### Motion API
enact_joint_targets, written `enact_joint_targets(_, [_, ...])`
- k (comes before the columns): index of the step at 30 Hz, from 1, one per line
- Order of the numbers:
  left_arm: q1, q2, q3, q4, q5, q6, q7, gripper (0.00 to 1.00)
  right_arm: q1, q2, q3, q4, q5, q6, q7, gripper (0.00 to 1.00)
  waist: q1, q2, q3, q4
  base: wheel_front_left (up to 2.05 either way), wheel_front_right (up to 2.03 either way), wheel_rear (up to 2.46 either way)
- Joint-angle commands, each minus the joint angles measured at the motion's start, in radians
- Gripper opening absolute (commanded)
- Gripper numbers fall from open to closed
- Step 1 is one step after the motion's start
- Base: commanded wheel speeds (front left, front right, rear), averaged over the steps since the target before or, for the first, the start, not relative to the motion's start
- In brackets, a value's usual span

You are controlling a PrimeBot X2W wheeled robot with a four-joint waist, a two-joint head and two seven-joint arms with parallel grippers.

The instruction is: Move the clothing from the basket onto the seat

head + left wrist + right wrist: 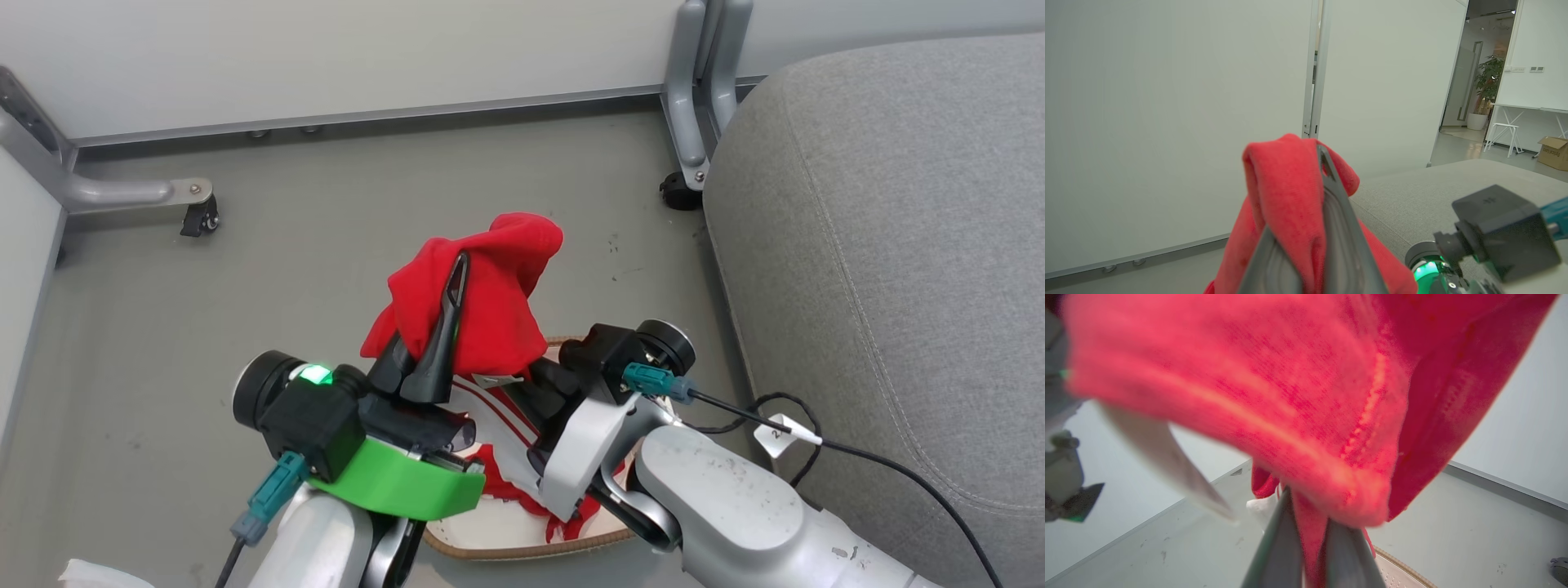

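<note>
A red piece of the clothing (490, 294) hangs bunched above the basket (522, 554), held up by both grippers. My left gripper (447, 314) points up with its dark fingers shut on the top fold; in the left wrist view the cloth (1286, 192) drapes over that gripper (1310, 212). From the right, my right gripper (1309, 539) is shut on a lower fold of the same garment (1306, 396). More red and white clothing (498, 441) lies in the basket under the arms. The grey seat (890, 245) fills the right side.
Grey floor (286, 269) lies ahead, bounded by white partition walls with a metal foot and caster (196, 214) at left and a grey leg (694, 106) by the seat. A black cable with a white tag (775, 437) trails over the seat's edge.
</note>
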Motion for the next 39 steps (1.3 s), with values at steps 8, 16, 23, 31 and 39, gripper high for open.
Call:
enact_joint_targets(8, [0.01,0.024,0.005,0.001,0.003,0.016,0.003,1.0,-0.021,-0.004,-0.02,-0.009,0.02,0.0,-0.019,0.0,0.0,0.0,0.0,0.006,0.0,0.0,0.0])
enact_joint_targets(16, [0.056,0.078,-0.017,0.028,0.023,0.007,0.048,1.0,-0.023,-0.01,-0.063,-0.008,0.02,0.0,-0.025,0.0,0.0,0.0,-0.001,0.015,0.0,0.0,0.0])
enact_joint_targets(23, [0.11,0.109,-0.065,0.067,0.028,-0.008,0.087,1.0,-0.006,-0.009,-0.101,-0.004,0.014,0.0,-0.025,0.0,0.0,0.0,-0.009,0.023,0.0,0.0,0.0])
enact_joint_targets(31, [0.148,0.124,-0.087,0.098,0.026,-0.004,0.089,1.0,0.015,-0.009,-0.143,0.004,0.006,0.0,-0.025,0.0,0.0,0.0,-0.017,0.032,0.0,0.0,0.0])
enact_joint_targets(39, [0.155,0.134,-0.096,0.104,0.032,0.007,0.094,1.0,0.027,-0.011,-0.183,0.014,-0.005,0.0,-0.025,0.0,0.0,0.0,-0.018,0.032,0.0,0.0,0.0])
